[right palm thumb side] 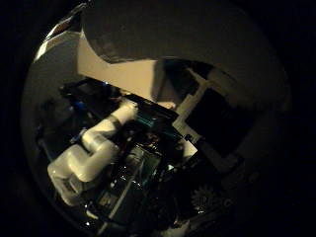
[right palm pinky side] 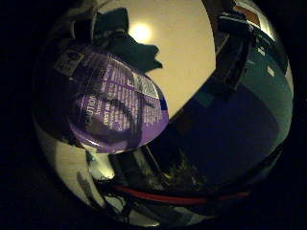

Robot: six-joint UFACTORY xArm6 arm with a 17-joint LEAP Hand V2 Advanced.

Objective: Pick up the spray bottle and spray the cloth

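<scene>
The bottle (right palm pinky side: 117, 112) fills much of the little-finger-side view, its purple label facing the palm, so it sits right against the robot hand (right palm pinky side: 235, 52) and well clear of the desk (right palm pinky side: 177, 57) beyond it. Its body runs slantwise across that view, one rounded end low and the other lost in shadow; the trigger and nozzle do not show. A dark finger reaches in beside the bottle, but whether the fingers curl round it is something I cannot tell from either view.

Past the bottle, a dark teal cloth (right palm pinky side: 129, 43) lies crumpled on the pale desk, partly hidden behind the bottle's upper edge. So the cloth lies on the far side of the bottle from the palm, a fair way off.

The thumb-side view looks elsewhere, at the white arm (right palm thumb side: 98, 148).

I judge the bottle lifted, with aiming the nozzle at the cloth the move to come.
</scene>
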